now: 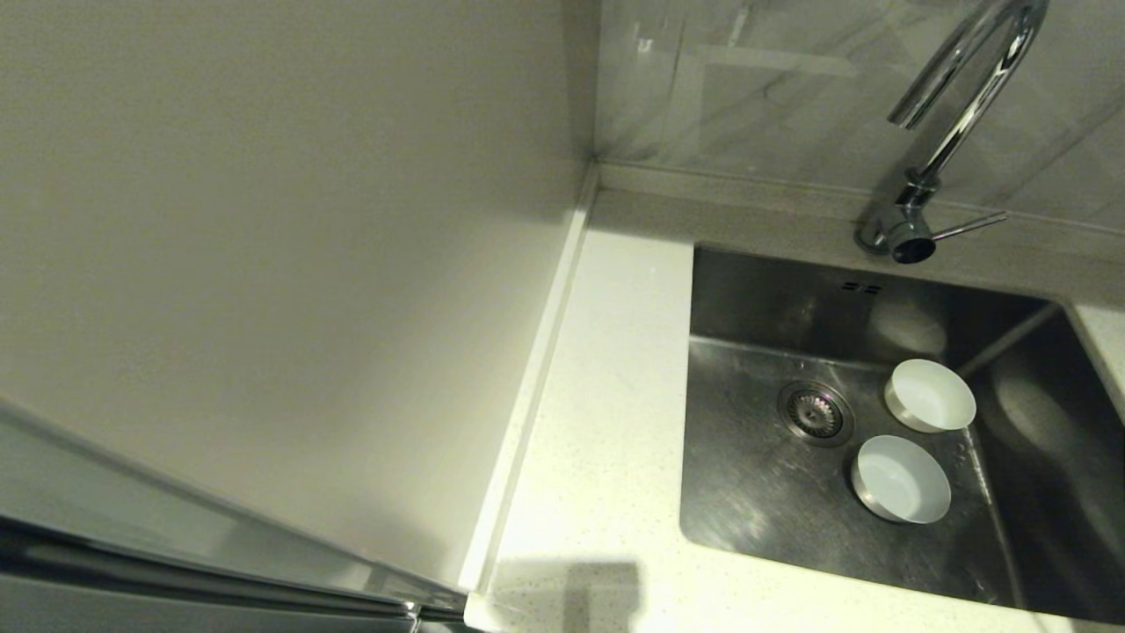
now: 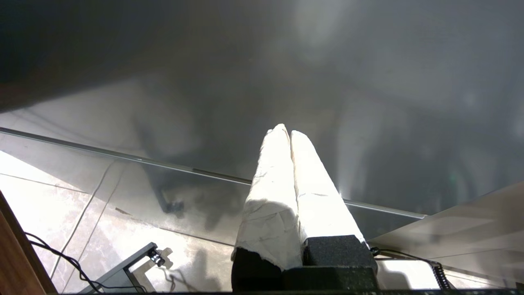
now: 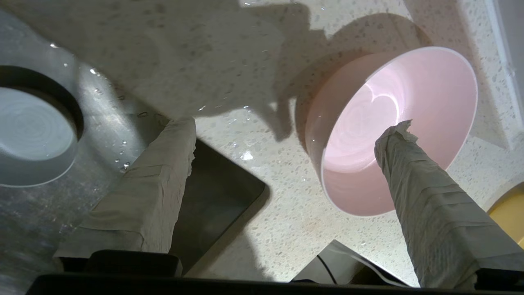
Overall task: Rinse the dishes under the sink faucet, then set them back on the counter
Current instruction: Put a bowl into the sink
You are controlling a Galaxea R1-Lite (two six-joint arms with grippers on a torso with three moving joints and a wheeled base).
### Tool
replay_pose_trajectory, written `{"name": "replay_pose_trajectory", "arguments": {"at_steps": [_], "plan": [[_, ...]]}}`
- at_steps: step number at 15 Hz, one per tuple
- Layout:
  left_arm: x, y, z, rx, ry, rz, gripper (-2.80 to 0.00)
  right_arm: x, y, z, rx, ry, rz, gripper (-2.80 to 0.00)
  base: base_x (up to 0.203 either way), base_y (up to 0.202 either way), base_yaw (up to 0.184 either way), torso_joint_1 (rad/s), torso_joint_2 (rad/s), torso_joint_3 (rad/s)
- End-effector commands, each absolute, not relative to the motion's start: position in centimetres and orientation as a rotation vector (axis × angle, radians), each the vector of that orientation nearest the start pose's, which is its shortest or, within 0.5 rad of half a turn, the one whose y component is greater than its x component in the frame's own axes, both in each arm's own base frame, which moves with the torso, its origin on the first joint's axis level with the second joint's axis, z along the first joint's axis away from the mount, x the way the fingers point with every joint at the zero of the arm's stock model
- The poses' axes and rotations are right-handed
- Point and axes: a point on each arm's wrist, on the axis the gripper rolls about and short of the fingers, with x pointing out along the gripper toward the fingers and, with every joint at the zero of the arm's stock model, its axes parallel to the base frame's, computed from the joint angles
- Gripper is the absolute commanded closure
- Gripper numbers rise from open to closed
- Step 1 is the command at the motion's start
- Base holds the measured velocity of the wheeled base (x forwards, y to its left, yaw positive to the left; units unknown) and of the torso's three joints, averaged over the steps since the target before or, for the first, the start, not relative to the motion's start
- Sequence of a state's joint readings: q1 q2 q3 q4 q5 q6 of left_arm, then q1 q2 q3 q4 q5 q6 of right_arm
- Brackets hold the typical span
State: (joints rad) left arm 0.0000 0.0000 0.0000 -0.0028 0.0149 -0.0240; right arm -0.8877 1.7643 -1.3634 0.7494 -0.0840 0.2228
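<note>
Steel sink [image 1: 747,492]: set in white speckled tabletop [image 1: 606,422]; round drain strainer [image 1: 815,411] on floor, two overflow slots on back wall.
White bowl [image 1: 930,395]: upright in sink, just right of strainer.
Pale blue bowl [image 1: 901,479]: upright in sink, nearer than white one, close beside it, apart from strainer; also seen in right wrist view [image 3: 35,135].
Pink bowl [image 3: 391,127]: sits on tabletop beside sink edge, only in right wrist view; rim intact, inside wet-looking.
Faucet [image 1: 954,132]: chrome gooseneck behind sink, thin side lever [image 1: 967,226] pointing right.
R gripper [image 3: 294,135]: wide open, holds nothing; one padded finger [image 3: 425,196] in front of pink bowl, other over sink corner.
L gripper [image 2: 290,133]: fingers pressed together, empty, away from sink, floor below.
Water drops: on tabletop nr sink edge.
</note>
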Motion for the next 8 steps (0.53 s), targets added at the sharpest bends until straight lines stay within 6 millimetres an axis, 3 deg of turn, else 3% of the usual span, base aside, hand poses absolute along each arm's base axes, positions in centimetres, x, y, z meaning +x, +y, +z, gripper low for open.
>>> {"name": "replay_pose_trajectory", "arguments": {"at_steps": [1,8], "plan": [[-2.3,0.0,7.6,-0.025,-0.006,0.015,0.0,18.2,-23.5,19.1,0.679,1.039,-1.0,-2.8,0.0,0.0,0.0,0.0,0.0,0.0],[-2.3,0.0,7.6,-0.025,-0.007,0.015,0.0,18.0,-25.6,16.6,0.736,1.096,-1.031,-2.8,0.0,0.0,0.0,0.0,0.0,0.0]]}}
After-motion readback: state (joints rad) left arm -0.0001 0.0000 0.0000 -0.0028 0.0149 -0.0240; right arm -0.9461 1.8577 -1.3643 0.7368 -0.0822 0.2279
